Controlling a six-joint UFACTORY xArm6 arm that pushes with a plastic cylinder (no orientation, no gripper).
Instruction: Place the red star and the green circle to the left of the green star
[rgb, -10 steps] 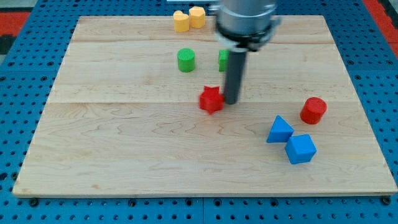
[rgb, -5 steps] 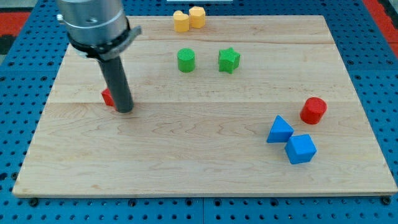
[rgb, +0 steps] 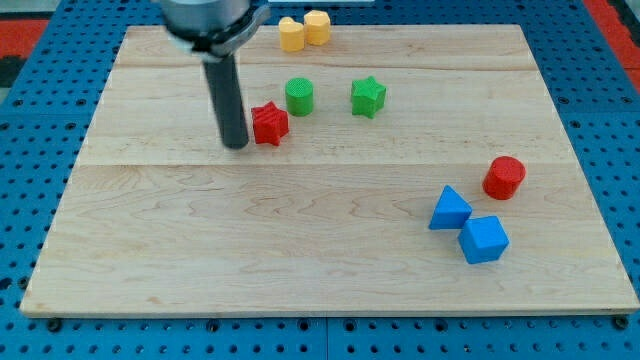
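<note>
The red star (rgb: 269, 124) lies on the wooden board (rgb: 300, 250), down and to the view's left of the green star (rgb: 368, 96). The green circle (rgb: 299, 96) stands between them, level with the green star and just up-right of the red star. The arm has no gripper and grasps nothing: its rod's tip (rgb: 236, 146) sits just left of the red star. Two yellow blocks (rgb: 304, 30) lie up-left of the green star; a red cylinder (rgb: 504, 177), blue triangle (rgb: 450, 208) and blue cube (rgb: 484, 239) lie well down-right.
</note>
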